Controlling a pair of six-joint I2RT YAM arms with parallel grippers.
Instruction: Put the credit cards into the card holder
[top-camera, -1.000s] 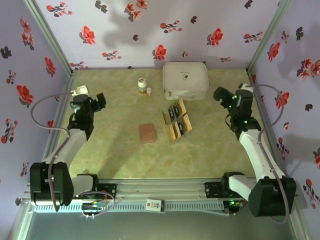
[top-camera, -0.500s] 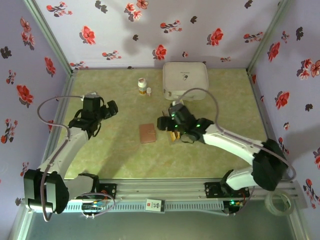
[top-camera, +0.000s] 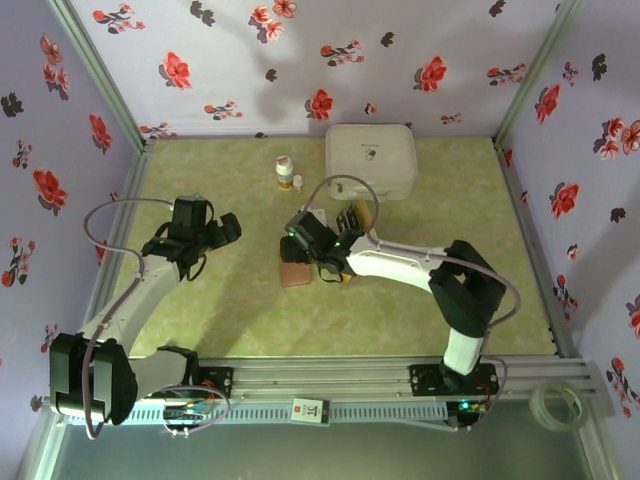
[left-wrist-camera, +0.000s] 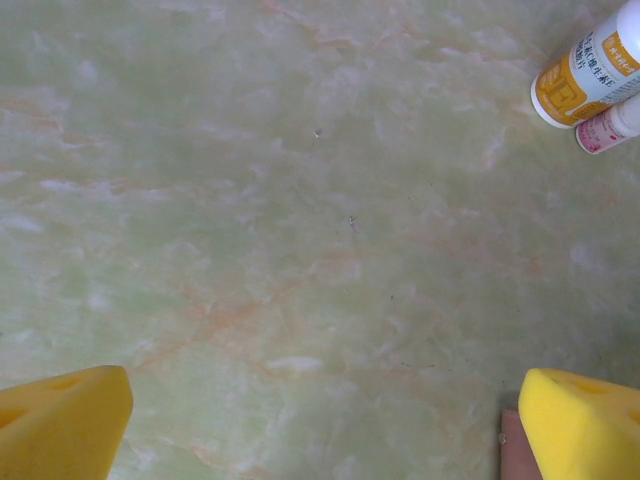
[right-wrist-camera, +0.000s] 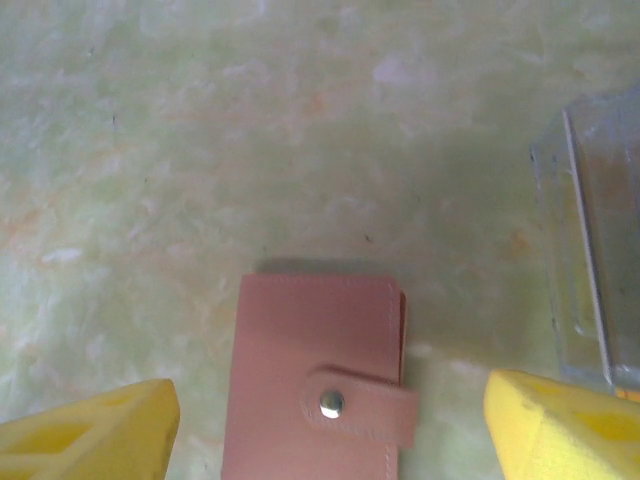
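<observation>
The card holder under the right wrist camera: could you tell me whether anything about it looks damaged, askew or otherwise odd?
Nothing stands out. The card holder lies flat on the table, shut, with its strap fastened by the metal stud. No tear, stain or spill shows on it.

Tabletop (left-wrist-camera: 300, 200) is a smooth green marble-print surface with a soft sheen. The card holder (right-wrist-camera: 315, 385) looks like matt reddish-brown faux leather with fine stitching round the edge, plus a shiny metal snap (right-wrist-camera: 331, 403). The pads (right-wrist-camera: 85, 430) on the right tool (right-wrist-camera: 325, 428) look like matt yellow foam, and the left tool (left-wrist-camera: 320, 425) has the same. The clear case (right-wrist-camera: 590, 260) is see-through glossy plastic. The bottle (left-wrist-camera: 585, 75) is glossy white plastic with an orange label. The box (top-camera: 370, 158) at the tabletop's far edge is smooth white plastic.
</observation>
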